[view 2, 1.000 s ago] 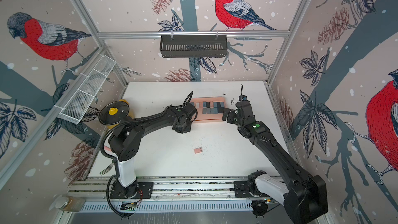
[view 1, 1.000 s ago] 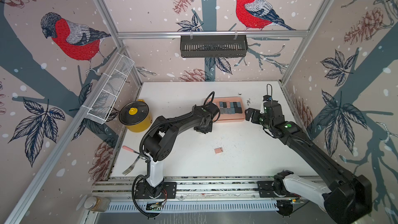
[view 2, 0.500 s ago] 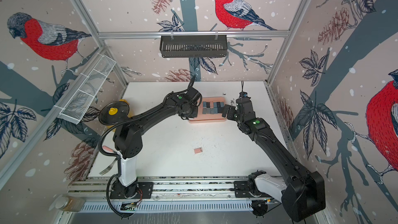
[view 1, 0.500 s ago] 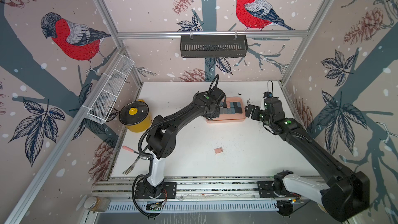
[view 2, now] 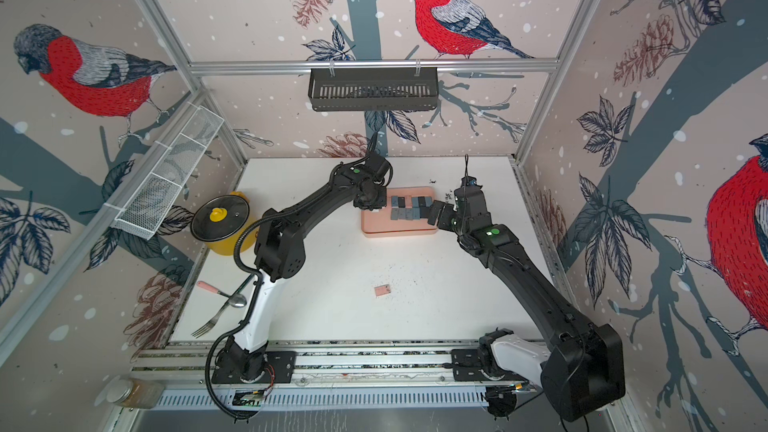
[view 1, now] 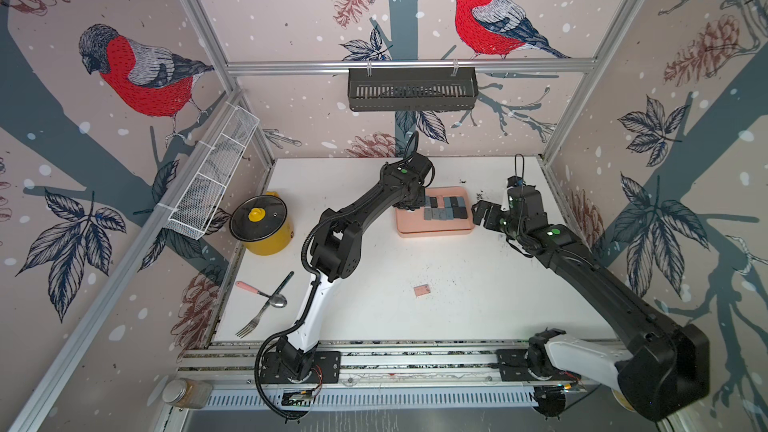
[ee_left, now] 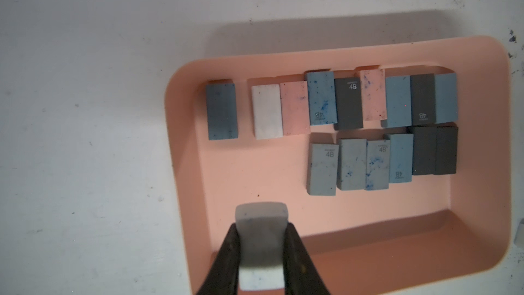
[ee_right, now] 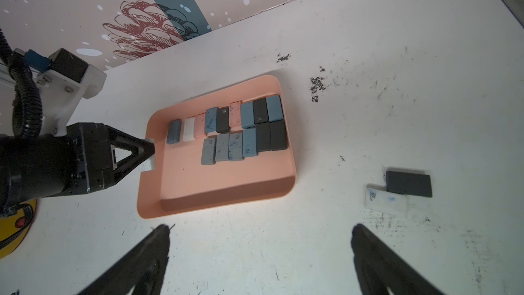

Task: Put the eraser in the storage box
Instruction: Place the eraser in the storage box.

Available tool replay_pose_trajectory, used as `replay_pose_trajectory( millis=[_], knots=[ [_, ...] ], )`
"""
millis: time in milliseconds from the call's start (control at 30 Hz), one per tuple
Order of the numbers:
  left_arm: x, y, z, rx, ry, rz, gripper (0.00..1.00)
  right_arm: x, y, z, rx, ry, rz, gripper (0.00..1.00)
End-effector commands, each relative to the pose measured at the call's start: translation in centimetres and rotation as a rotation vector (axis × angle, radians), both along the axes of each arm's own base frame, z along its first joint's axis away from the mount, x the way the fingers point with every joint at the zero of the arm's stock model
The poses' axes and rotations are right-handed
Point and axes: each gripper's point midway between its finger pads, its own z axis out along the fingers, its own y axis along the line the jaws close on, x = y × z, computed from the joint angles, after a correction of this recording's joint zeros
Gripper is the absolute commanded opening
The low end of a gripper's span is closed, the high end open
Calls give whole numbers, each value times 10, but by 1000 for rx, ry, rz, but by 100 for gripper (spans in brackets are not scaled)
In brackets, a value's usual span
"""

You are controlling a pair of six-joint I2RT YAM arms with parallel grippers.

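Observation:
My left gripper [ee_left: 262, 226] is shut on a white eraser [ee_left: 261, 239] and holds it over the left end of the salmon-pink storage box [ee_left: 181, 137]. The right wrist view shows that eraser [ee_right: 149, 163] just above the box's rim [ee_right: 221, 194]. Several blue, grey, black, pink and white erasers lie in two rows inside. In both top views the left gripper [view 1: 409, 203] [view 2: 368, 201] is at the box's left end [view 1: 434, 232] [view 2: 399, 232]. My right gripper [ee_right: 261, 227] stands open and empty at the box's right side [view 1: 482, 216].
A black eraser [ee_right: 408, 183] and a white one [ee_right: 387, 201] lie on the table right of the box. A small pink eraser [view 1: 421, 290] sits mid-table. At left are a yellow pot [view 1: 262, 224], spoon [view 1: 266, 292] and fork [view 1: 253, 320]. Baskets hang on the walls.
My left gripper has carried the white eraser from the box's near-left corner farther back along its left end. The right arm has barely shifted.

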Motion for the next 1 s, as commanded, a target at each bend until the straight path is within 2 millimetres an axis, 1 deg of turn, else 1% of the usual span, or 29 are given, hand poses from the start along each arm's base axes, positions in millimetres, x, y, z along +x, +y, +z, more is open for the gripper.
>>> replay_pose_trajectory(
  millis=[0,200,300,433,600,967],
  knots=[
    [-2,-5,-12,-19,43,0,25,2,0,3,2,0,-6,99],
    [-3,-9,-38,-24,82,10,26,2,-2,1,-7,9,-12,99],
    [-2,-10,-45,-25,85,8,26,0,-2,-3,-9,16,-14,99],
    [3,-9,-52,-22,78,17,26,-1,-3,-6,-11,27,-15,99],
    [7,-6,-63,-13,87,27,26,-2,-4,-5,-20,26,-15,99],
    [11,-8,-69,-21,81,40,29,-2,-6,-3,-26,23,-19,99]
  ],
)
